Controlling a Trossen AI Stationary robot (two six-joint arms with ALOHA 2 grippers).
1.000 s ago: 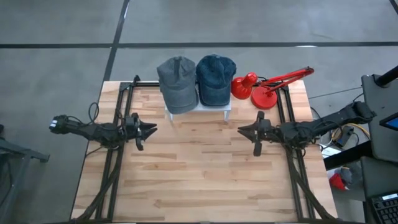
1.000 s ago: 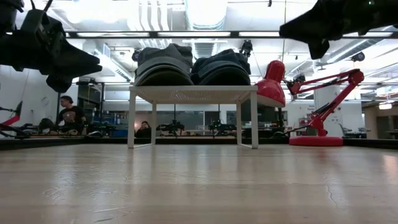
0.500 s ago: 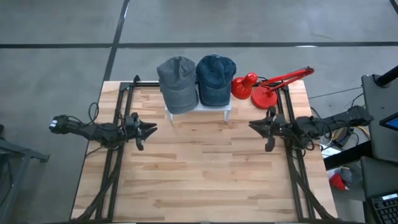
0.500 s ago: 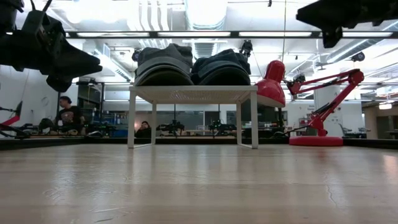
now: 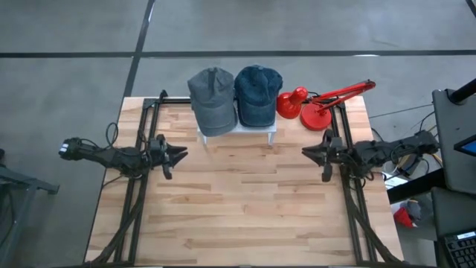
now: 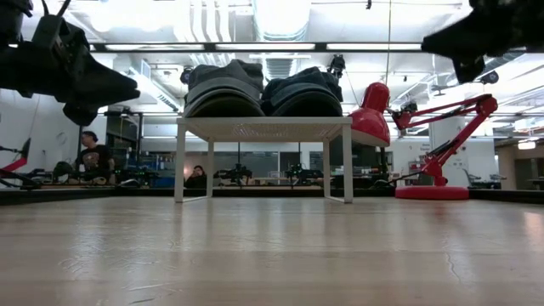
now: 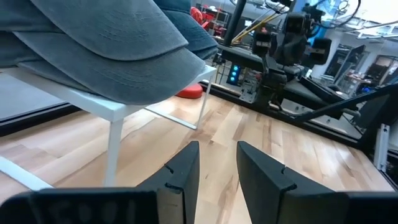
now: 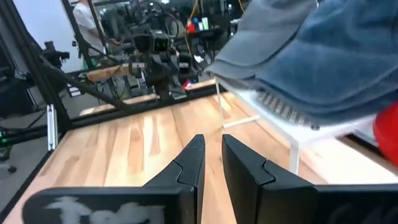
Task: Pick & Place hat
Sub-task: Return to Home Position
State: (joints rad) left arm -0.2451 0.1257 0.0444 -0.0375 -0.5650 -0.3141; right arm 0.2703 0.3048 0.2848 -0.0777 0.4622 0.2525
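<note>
Starting nearest you, left gripper and right gripper hover empty, fingers a slit apart. Beyond, gray caps and blue caps rest on the white shelf at the far edge of the table. They are likely light, floppy cloth, so pinch the stiffer brim.

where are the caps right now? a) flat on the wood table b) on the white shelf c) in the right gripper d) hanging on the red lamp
B: the gray cap and the blue cap sit side by side on top of the white shelf, next to the red lamp.
</note>
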